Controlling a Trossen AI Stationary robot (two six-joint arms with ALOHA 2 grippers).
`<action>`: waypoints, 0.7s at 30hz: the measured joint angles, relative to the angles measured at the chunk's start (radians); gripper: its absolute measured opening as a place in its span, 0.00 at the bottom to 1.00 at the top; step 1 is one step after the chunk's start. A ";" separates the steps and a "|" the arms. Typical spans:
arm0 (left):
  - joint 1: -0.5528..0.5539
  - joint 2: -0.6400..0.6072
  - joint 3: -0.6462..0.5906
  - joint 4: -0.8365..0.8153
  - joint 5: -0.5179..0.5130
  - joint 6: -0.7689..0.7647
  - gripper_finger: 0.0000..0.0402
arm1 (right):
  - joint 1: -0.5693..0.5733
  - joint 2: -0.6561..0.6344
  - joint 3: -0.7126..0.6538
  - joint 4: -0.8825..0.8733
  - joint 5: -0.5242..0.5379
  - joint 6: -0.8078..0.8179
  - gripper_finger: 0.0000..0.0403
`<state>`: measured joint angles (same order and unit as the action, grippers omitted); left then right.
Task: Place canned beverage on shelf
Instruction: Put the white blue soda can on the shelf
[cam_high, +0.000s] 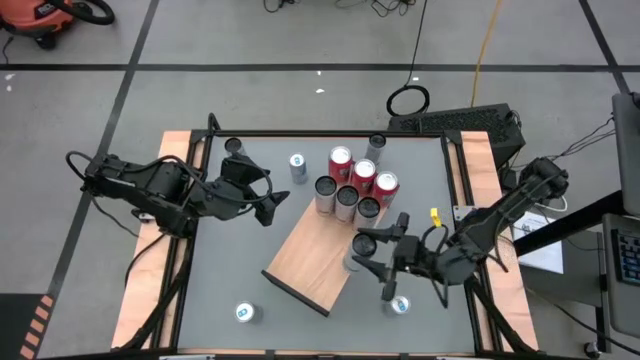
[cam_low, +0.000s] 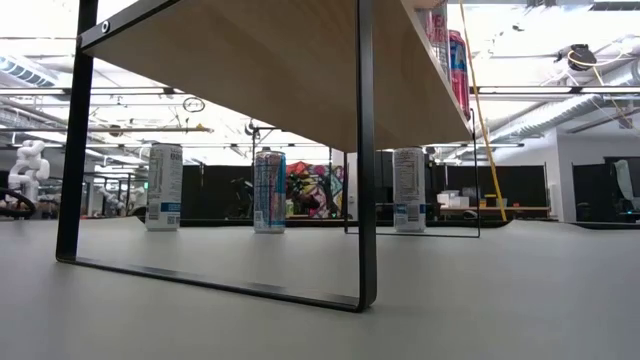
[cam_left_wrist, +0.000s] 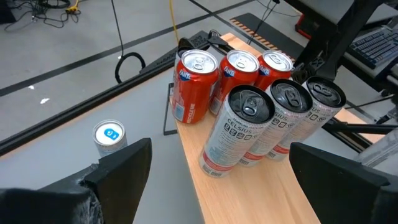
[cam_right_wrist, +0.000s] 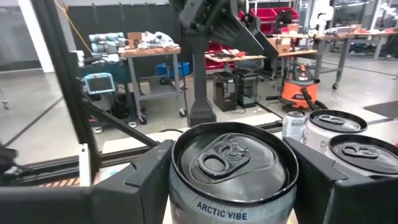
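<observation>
You already have six cans (cam_high: 351, 187) standing at the far end of the shelf (cam_high: 312, 256), your right gripper (cam_high: 373, 254) clamps a seventh can (cam_right_wrist: 232, 167) at its right edge, still to release, while your left gripper (cam_high: 262, 196) waits open.

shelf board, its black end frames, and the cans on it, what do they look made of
The shelf looks like light wood or wood laminate: pale brown, faint grain, matte. Its end frames seem to be thin black metal bar with a satin finish. The red cans and the silver black-topped cans look like aluminium, with glossy printed sides, shiny pressed lids and pull tabs.
</observation>
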<state>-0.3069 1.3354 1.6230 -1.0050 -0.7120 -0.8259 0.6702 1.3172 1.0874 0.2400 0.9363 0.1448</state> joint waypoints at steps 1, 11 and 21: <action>0.000 0.000 0.000 0.000 0.000 0.000 0.95 | -0.006 0.007 0.000 0.005 -0.002 -0.002 0.56; 0.000 0.000 0.000 -0.001 0.002 0.001 0.95 | -0.076 0.062 0.000 0.081 -0.078 -0.026 0.56; 0.000 0.000 0.000 -0.010 0.006 0.002 0.95 | -0.102 0.073 0.001 0.062 -0.078 -0.030 0.56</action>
<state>-0.3069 1.3354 1.6230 -1.0152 -0.7059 -0.8236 0.5678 1.3903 1.0882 0.3023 0.8579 0.1147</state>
